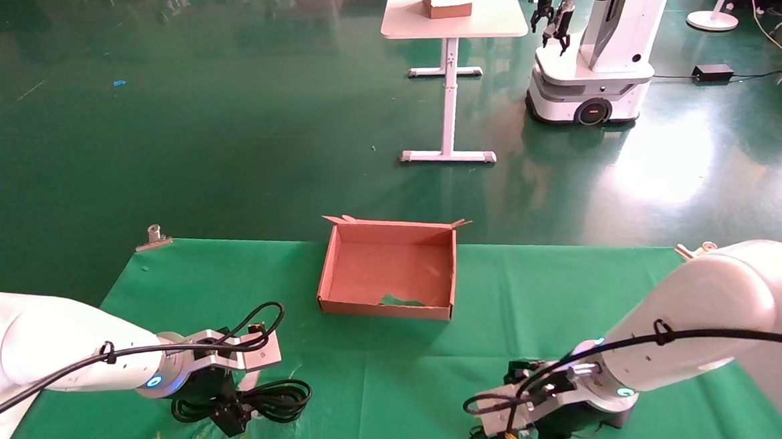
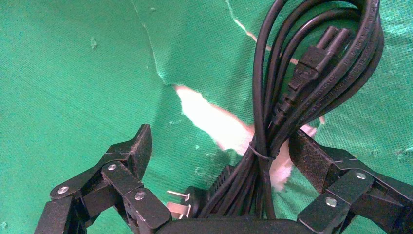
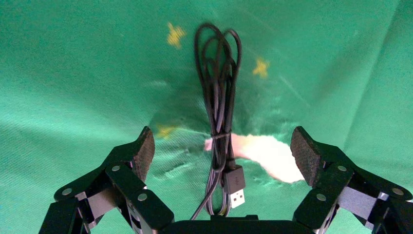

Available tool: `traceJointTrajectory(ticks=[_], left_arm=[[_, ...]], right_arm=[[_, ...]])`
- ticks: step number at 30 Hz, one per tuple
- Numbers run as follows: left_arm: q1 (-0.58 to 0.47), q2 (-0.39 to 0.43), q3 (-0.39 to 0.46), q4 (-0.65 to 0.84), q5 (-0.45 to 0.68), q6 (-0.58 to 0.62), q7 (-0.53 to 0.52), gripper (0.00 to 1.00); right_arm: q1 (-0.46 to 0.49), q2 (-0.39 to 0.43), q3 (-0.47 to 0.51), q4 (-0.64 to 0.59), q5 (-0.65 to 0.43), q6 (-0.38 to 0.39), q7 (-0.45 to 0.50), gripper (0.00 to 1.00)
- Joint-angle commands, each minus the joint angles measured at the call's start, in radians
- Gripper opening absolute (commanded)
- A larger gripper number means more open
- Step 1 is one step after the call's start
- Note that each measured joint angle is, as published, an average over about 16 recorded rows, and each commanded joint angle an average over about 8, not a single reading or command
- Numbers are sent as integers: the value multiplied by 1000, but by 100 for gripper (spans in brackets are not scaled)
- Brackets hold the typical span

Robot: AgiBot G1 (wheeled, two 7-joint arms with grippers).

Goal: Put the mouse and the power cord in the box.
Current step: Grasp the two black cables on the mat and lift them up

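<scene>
Power cord (image 2: pixel 272 122) between open left gripper (image 2: pixel 219 156), box (image 1: pixel 389 306) apart

Coiled black power cord (image 1: pixel 266 400) near-left, mouse (image 3: pixel 219 117) cable bundled with USB plug near-right, open brown box (image 1: pixel 387 270) centre, empty.

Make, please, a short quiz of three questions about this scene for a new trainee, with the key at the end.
1. True or false: the box already holds the power cord.
2. Which hand has its open fingers on both sides of the mouse's thin cable bundle? A) left hand B) right hand
3. Fill in: the power cord lies on the green ____, near the robot's left side.

Key
1. False. The box holds no cord; the power cord lies on the green cloth under the left hand.
2. B. The USB plug shows between its fingers.
3. cloth
</scene>
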Motion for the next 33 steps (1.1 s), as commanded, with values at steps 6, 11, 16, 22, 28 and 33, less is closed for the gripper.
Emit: traceJointTrajectory(ticks=[6, 11, 16, 22, 28, 33], left_arm=[[0, 0, 0, 2, 1, -1, 0, 0], [0, 0, 0, 2, -1, -1, 1, 0], [0, 0, 0, 1, -2, -1, 1, 0], [0, 0, 0, 1, -4, 0, 1, 0], [0, 0, 0, 0, -4, 0, 1, 0], [0, 0, 0, 0, -4, 0, 1, 0]], right_arm=[[3, -20, -7, -44, -17, 17, -2, 0], [1, -15, -6, -34, -12, 12, -4, 0], [1, -11, -5, -27, -8, 8, -5, 0], [0, -8, -4, -22, -6, 5, -6, 0], [0, -6, -4, -18, -4, 4, -6, 0], [0, -5, -4, -16, -3, 2, -7, 0]])
